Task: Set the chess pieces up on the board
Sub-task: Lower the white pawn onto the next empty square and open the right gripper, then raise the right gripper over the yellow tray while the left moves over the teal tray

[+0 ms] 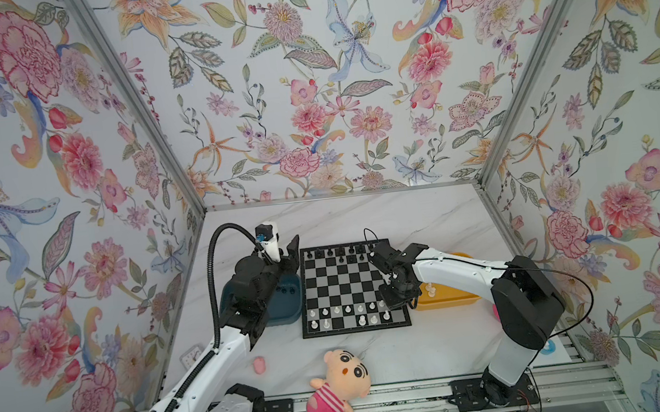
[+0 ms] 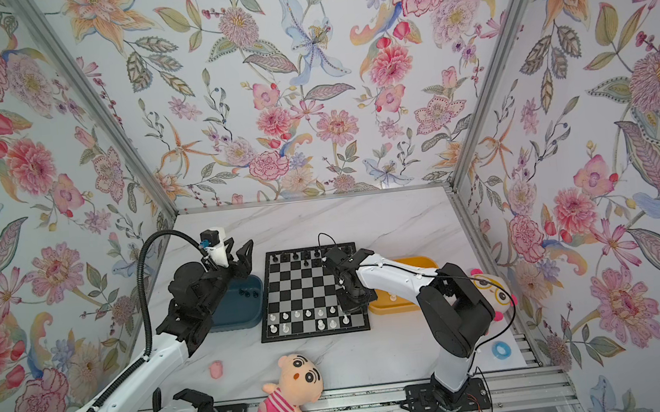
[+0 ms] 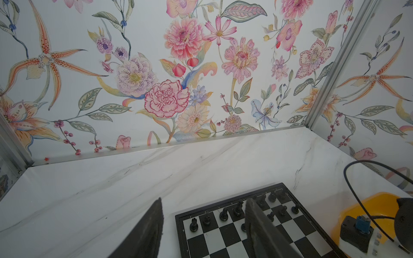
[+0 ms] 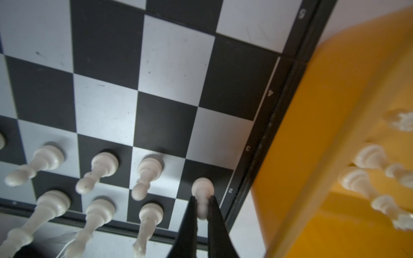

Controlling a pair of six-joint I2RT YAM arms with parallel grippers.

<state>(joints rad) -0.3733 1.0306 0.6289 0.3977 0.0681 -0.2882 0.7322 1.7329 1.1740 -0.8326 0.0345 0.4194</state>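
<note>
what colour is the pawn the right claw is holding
White; the pawn shows best in the right wrist view.

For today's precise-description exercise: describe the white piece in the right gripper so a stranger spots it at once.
Start at the chessboard, on its side next to the yellow tray. In the white pawn row, the pawn nearest that edge, on a dark square, is the only one pinched by the right gripper.
</note>
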